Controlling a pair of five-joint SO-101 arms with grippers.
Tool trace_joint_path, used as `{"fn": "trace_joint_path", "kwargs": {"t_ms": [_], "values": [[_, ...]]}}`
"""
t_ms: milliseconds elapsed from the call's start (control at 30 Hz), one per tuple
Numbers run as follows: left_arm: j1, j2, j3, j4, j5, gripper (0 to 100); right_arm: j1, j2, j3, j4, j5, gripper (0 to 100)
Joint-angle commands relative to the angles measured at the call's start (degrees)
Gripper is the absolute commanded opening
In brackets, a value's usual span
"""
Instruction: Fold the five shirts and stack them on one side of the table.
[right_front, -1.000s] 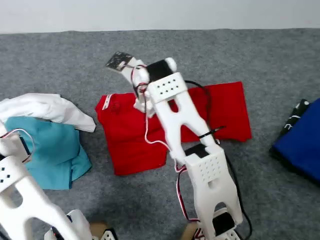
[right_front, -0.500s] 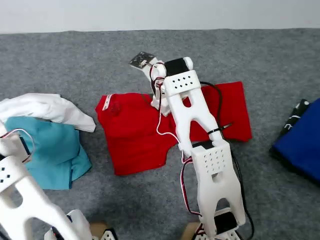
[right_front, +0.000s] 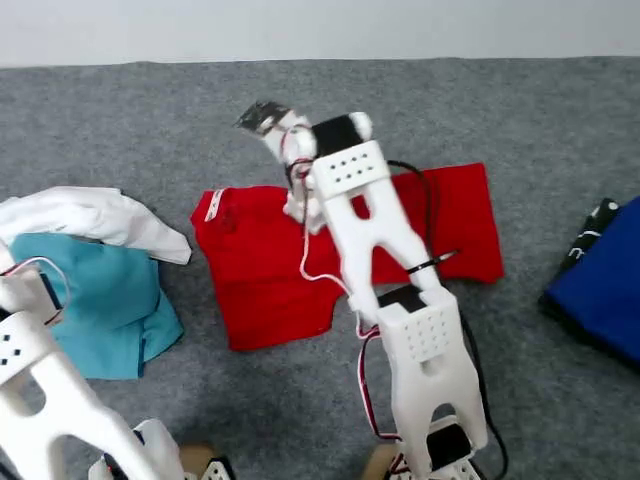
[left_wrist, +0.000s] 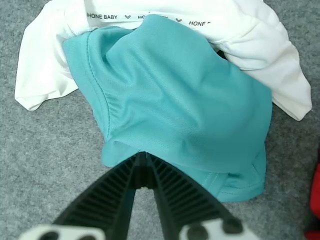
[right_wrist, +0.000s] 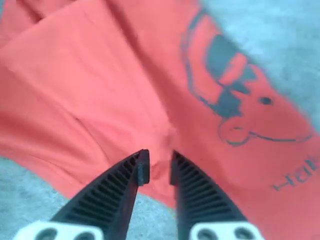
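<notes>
Red shirt (right_front: 260, 270) lies spread flat at the middle of the grey table (right_front: 150, 110), its white neck label (right_front: 213, 204) at the end nearer the teal shirt. The right arm (right_front: 350, 200) stretches across it, and the right jaws stand at its far edge. In the right wrist view they are a narrow gap apart, with red cloth (right_wrist: 100, 75) and a small wrinkle showing between the tips. Whether the tips press on the fabric cannot be told. A dark print (right_wrist: 230, 100) sits on the cloth just beyond them.

The arm covers the shirt's middle from above.

Off to one side, the teal shirt (right_front: 100, 290) lies bunched with its far part draped over the white shirt (right_front: 90, 215). The left jaws are closed tip to tip with nothing between them, at the near hem of the teal shirt (left_wrist: 175, 100). The white shirt (left_wrist: 250, 40) wraps around behind.

On the opposite side, a blue shirt (right_front: 605, 280) is cut off by the frame edge, with a dark item against it that is hard to make out.
</notes>
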Motion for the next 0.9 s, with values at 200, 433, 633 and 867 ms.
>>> {"fn": "trace_joint_path", "kwargs": {"t_ms": [200,433,633,867], "values": [[0.26,-1.49,-0.31,-0.88,0.44,0,-1.1,7.69,-0.44,0.48,-0.44,4.3],[0.26,-1.49,-0.31,-0.79,0.44,0,-3.21,12.0,-0.09,2.33,-0.62,0.9],[0.26,-1.49,-0.31,-0.97,0.44,0,-5.41,12.26,0.0,2.51,-0.53,1.1],[0.26,-1.49,-0.57,-0.97,0.26,0,-5.49,9.98,10.37,2.33,-0.7,1.1]]}}
